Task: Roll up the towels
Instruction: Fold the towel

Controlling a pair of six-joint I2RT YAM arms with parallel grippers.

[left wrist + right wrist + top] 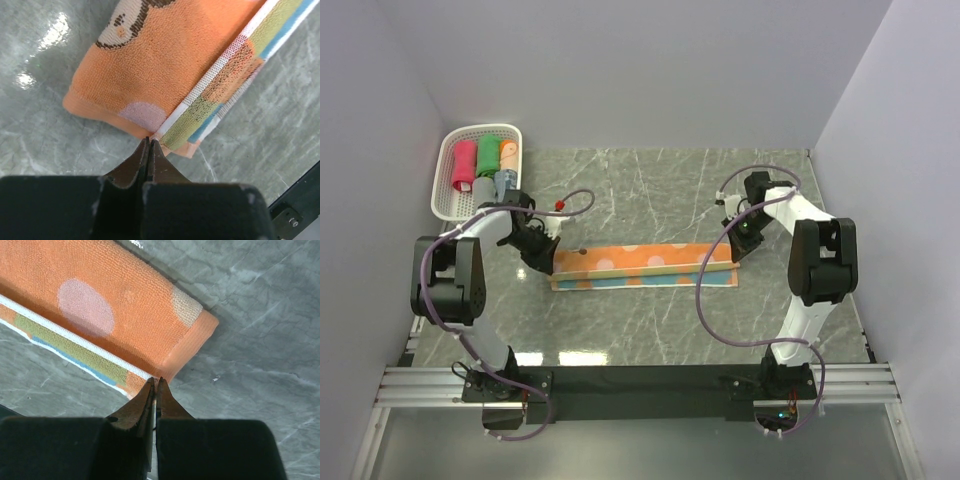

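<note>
A long orange towel (645, 265) with pale dots and a green-and-blue striped edge lies folded lengthwise across the middle of the table. My left gripper (556, 263) is shut at its left end. In the left wrist view the fingertips (149, 140) pinch the white hem at the corner of the towel (165, 65). My right gripper (733, 258) is shut at the right end. There its tips (156, 381) nip the corner of the folded towel (115, 295). Pink-red (465, 165), green (488, 155) and orange (508, 155) towel rolls lie in the basket.
A white perforated basket (442, 195) stands at the back left, close behind the left arm, and a grey-blue roll (505, 183) lies in it too. Grey walls close in on both sides and the back. The marble-patterned tabletop (650, 200) extends behind the towel.
</note>
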